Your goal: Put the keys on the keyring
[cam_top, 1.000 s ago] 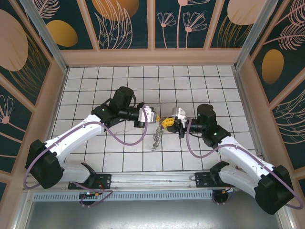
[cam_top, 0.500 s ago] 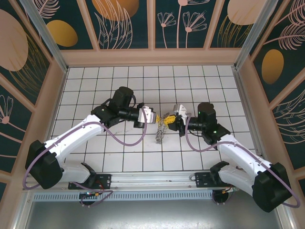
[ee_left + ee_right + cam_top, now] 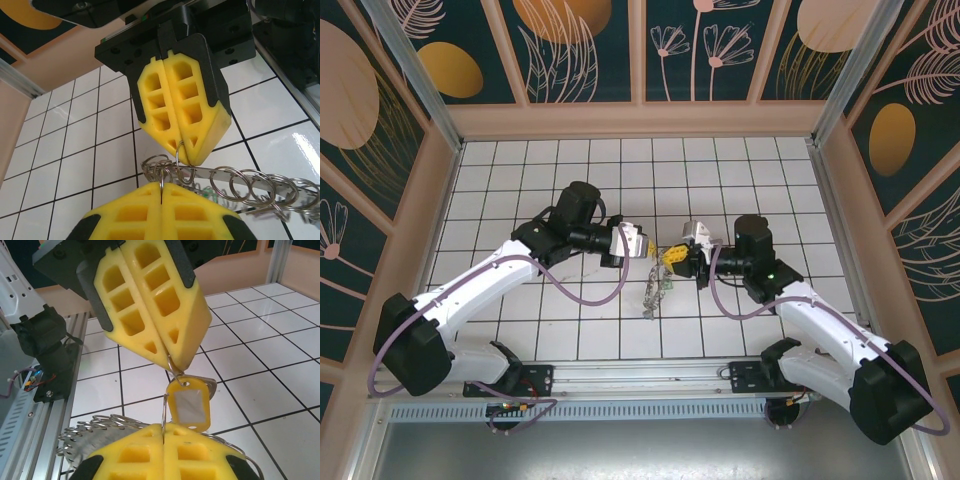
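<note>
Mid-worktop [image 3: 520, 180], a little nearer than the centre: left jaws and right jaws tip to tip and very close, the left arm [image 3: 520, 262] reaching in from the left and the right arm [image 3: 800, 300] from the right. Left jaws pressed together, their yellow fingers [image 3: 135, 220] flush along the seam, pinching a thin wire rising out of that seam. Right jaws likewise pressed together, fingers [image 3: 172, 100] flush, nipping a small wire loop at the very tips. Both pinches on the keyring [image 3: 654, 290], as far as can be told (whether on one and the same loop or on two linked ones, cannot tell). Seen from above, the rest of the keyring hanging below the two sets of tips as a short silvery string, its lower end at or just over the tiles — contact not clear. Seen from the left wrist, the keyring [image 3: 245, 186] as a row of overlapping loops, trailing off to the right of that view just beyond the near fingers. Seen from the right wrist, a yellow tag [image 3: 189, 407] with a pale window dangling between the two pairs of fingers, hung from the loop at the left jaws' tips and ending just above the near pair [image 3: 200, 455]. Low on the left of that view — over white tiles — the bulk of the keyring [image 3: 92, 432], a flat fan of silvery metal.
</note>
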Motion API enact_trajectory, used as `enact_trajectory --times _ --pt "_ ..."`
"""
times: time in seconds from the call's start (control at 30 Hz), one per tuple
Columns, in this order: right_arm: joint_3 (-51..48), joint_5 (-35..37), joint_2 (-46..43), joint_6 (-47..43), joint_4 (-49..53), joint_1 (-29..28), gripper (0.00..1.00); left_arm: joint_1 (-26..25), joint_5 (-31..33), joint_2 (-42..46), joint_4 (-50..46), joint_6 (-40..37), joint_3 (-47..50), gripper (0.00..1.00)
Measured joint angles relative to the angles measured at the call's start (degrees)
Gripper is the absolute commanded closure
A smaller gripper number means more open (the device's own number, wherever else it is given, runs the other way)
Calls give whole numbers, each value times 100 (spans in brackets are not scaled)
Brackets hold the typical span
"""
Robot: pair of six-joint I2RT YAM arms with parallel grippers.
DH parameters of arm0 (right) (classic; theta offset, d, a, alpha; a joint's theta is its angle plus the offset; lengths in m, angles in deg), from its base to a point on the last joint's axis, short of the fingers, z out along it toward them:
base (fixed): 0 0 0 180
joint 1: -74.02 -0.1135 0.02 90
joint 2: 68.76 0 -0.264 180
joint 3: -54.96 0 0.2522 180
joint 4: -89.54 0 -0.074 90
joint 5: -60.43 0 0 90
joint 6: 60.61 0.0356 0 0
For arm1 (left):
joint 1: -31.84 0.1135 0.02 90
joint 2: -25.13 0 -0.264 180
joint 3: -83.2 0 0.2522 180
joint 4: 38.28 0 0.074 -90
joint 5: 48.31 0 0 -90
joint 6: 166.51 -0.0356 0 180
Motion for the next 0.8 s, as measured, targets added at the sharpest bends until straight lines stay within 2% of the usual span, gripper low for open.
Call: enact_trajectory --times 0.8 --pt "111 -39 258 140 -79 0 100 0 -26 -68 -42 -35 -17 100"
